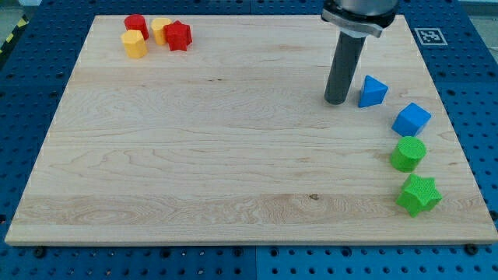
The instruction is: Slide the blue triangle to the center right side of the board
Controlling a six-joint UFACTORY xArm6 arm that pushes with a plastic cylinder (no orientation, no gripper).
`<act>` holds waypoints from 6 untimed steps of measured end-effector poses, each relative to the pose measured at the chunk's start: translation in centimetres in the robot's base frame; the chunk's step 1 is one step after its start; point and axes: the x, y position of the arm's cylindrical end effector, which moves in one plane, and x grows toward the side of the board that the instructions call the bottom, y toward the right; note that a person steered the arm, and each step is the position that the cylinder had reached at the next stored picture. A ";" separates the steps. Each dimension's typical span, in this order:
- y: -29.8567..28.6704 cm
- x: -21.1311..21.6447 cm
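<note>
We think the job is partly done. The blue triangle (pixel 373 91) sits on the right part of the bench (pixel 194 155), but it is up near 1 o'clock, so it is not yet at the middle of the right side. It would need to slide down toward 3 o'clock. The blue cube (pixel 411 119) sits close by at the triangle's 4 o'clock, so the way is tight. Below it are the green cylinder (pixel 408 153) and the green star (pixel 419 194). Our arm comes straight down from 12 o'clock, and the rod stands upright. Our tip (pixel 338 101) rests just beside the triangle, at its 9 o'clock. We have no claw, so we hold nothing; we can only push.
</note>
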 end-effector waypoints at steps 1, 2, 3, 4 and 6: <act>0.8 0.0; 2.6 0.0; 5.1 -0.1; 5.3 -0.1; -4.5 -0.1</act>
